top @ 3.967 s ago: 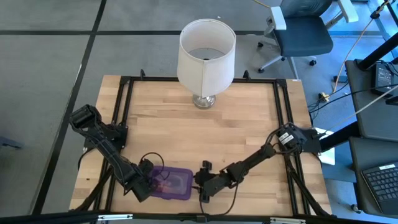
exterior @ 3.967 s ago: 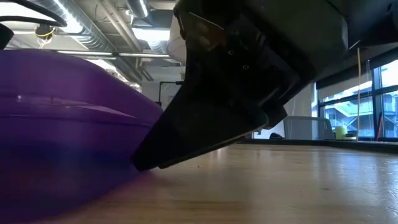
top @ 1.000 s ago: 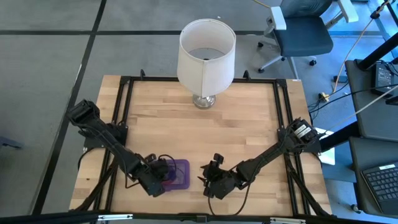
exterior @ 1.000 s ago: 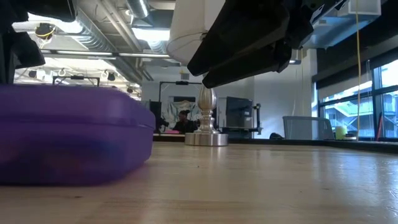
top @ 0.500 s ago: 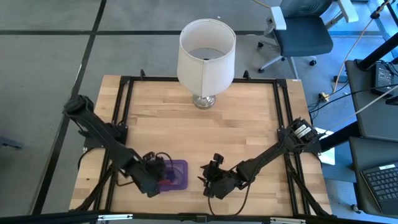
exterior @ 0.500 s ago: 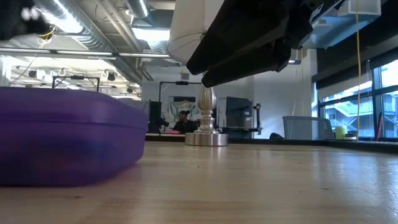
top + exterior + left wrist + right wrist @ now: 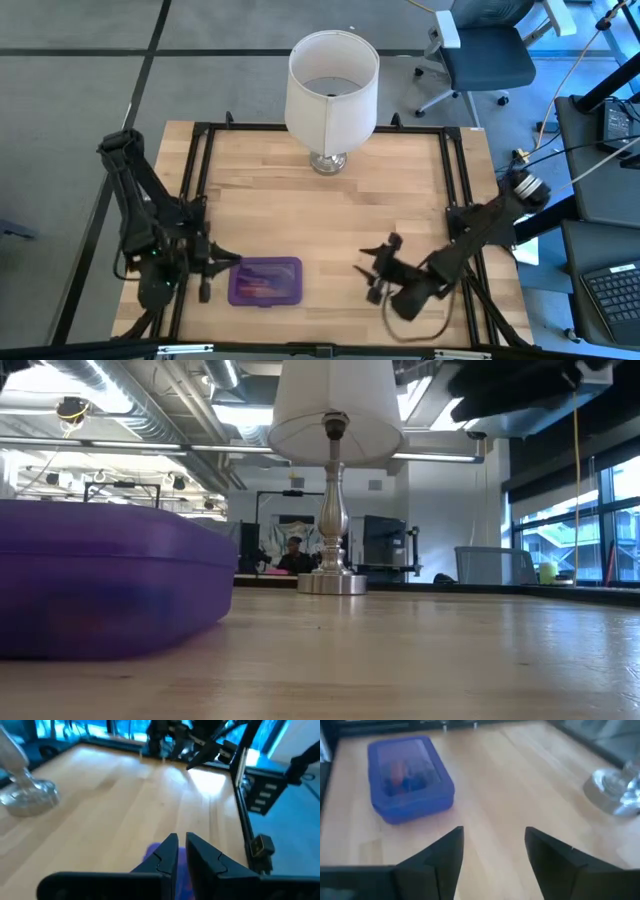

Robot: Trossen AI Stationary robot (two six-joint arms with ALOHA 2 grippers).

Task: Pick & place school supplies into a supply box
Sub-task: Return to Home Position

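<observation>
The supply box (image 7: 265, 282) is a translucent purple case with its lid down, lying flat on the wooden table near the near edge. It fills the left of the low view as the box (image 7: 100, 580). Through its lid in the right wrist view, the box (image 7: 410, 777) shows orange and blue school supplies (image 7: 402, 777) inside. My left gripper (image 7: 225, 264) hovers just left of the box, shut; in its own view, the gripper (image 7: 181, 840) sits over the box's edge (image 7: 155, 854). My right gripper (image 7: 372, 270) hangs open to the right of the box, fingers wide apart (image 7: 495, 837).
A white-shaded lamp (image 7: 332, 95) stands on a silver base (image 7: 615, 792) at the table's far middle. A black frame rail (image 7: 200, 190) runs along the table's sides. Bare wood lies between box and lamp. A person sits far off in the room (image 7: 293, 555).
My left gripper has drawn back off the box toward the table's left edge, its arm rising. My right gripper has pulled away toward the right edge and up to the top of the low view. The box slid a little toward the left, then stayed put.
</observation>
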